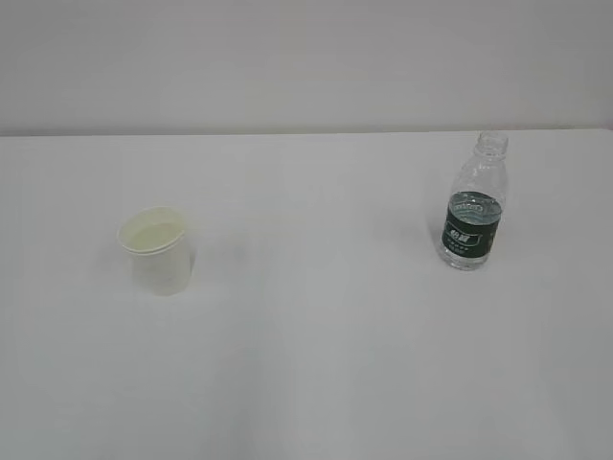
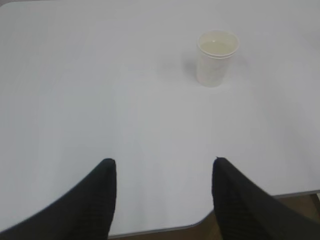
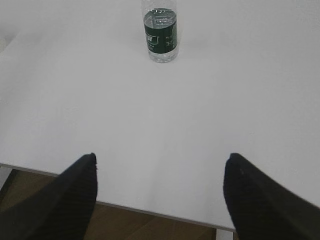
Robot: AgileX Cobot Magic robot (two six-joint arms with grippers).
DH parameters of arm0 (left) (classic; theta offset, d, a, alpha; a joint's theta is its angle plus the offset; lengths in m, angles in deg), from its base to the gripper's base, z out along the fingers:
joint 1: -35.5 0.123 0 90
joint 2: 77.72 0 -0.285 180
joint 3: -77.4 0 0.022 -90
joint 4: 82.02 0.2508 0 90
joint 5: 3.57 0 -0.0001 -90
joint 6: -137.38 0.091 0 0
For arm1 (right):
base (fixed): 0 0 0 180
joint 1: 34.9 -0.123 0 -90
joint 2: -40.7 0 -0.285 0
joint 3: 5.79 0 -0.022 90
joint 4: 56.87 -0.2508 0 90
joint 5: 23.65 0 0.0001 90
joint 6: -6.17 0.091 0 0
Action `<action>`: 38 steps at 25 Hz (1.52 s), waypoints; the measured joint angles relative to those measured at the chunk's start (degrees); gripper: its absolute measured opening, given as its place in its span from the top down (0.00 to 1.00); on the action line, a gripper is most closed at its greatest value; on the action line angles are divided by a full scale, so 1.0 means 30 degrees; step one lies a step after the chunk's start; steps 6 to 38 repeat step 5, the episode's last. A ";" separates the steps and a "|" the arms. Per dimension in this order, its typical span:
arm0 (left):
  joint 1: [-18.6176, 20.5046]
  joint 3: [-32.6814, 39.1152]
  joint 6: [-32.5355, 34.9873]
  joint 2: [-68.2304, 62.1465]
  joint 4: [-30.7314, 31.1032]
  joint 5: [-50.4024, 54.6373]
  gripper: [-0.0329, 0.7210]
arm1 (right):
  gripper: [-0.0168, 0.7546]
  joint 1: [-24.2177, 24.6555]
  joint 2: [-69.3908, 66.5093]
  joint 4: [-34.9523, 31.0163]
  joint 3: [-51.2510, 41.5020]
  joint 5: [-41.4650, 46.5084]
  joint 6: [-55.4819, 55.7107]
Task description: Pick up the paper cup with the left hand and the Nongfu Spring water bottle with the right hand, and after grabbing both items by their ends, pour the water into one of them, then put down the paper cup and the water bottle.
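Paper cup (image 1: 156, 251) stood upright on left part of white table (image 1: 316, 364), pale cream inside visible. Nongfu Spring water bottle (image 1: 473, 208) upright, uncapped, on right part, well apart from cup; water (image 3: 161, 17) level showing at top of green label. Left claw (image 2: 165, 172) spread, empty, near table edge, far from cup. Right claw (image 3: 160, 170) spread wide, empty, well short of bottle.
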 joint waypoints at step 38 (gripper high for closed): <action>0.0000 0.0044 0.0000 0.0000 0.0013 -0.0045 0.38 | 0.22 0.0000 0.0000 0.0000 0.0000 0.0000 0.0000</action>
